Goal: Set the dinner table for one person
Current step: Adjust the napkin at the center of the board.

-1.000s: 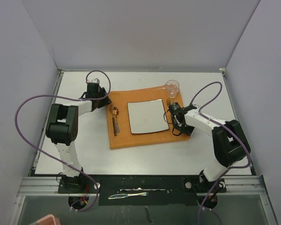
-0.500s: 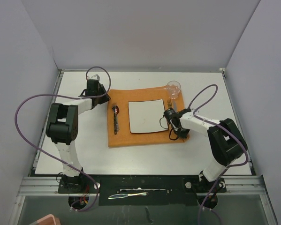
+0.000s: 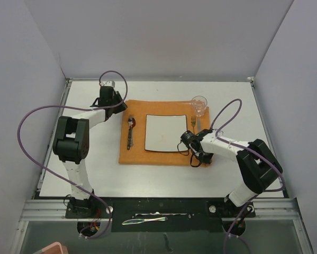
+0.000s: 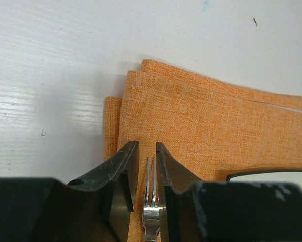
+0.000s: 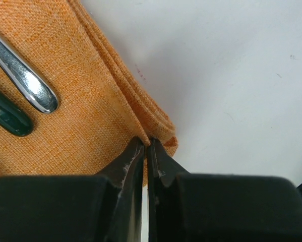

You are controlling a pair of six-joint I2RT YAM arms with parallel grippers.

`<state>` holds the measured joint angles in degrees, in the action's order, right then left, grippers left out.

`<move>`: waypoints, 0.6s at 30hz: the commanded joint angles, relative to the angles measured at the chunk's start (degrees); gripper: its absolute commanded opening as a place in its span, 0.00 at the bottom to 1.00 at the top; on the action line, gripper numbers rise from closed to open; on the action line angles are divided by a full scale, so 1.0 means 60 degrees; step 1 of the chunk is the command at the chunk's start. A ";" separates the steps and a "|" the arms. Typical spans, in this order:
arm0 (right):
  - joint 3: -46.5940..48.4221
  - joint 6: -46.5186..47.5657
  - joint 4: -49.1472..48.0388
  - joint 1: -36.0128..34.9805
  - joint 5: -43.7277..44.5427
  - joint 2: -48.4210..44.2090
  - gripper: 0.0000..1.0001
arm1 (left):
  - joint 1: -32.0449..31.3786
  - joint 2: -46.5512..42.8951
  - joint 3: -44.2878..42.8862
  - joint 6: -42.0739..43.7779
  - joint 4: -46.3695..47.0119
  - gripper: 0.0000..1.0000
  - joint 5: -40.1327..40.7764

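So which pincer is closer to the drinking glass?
Right. The right pincer pinches the mat on the side by the glass; the left pincer is across the mat, near its far-left corner.

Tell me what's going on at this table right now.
A place setting is laid out on the white table: a square plate on an orange mat, a spoon to its left, a fork to its right, a glass at the mat's far right corner. Both arms are at the mat. The right claw is pinched shut on its near right corner. The left claw sits at the far left corner, jaws nearly together, though whether it grips the cloth is unclear.
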<state>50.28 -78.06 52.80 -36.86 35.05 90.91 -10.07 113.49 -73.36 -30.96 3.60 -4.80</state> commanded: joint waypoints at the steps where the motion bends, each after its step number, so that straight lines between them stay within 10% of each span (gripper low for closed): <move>1: 0.0380 -0.0087 0.1051 -0.0075 0.0821 -0.0320 0.02 | -0.0094 0.0010 -0.0590 0.0333 0.0189 0.19 0.0117; 7: 0.2159 -0.0094 0.2926 -0.0364 0.1899 0.0087 0.72 | -0.0095 -0.0719 -0.0704 0.0880 -0.0285 0.23 0.0333; 10: 0.2985 0.0501 0.3096 -0.1050 0.3429 0.0087 0.81 | -0.0095 -0.1577 -0.0571 0.1241 -0.0686 0.34 0.0723; 14: 0.1463 0.7752 -0.3354 -0.1906 0.4449 -0.1631 0.86 | -0.0108 -0.2760 -0.0403 0.2263 -0.1512 0.76 0.0991; 18: -0.0214 1.2423 -0.8529 -0.0622 -0.1115 -0.4150 0.98 | -0.0282 -0.4002 -0.0545 0.3544 -0.2618 0.82 0.0998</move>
<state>53.52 -36.53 34.33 -47.27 47.29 78.83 -10.70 101.12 -74.35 -18.94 -7.20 0.05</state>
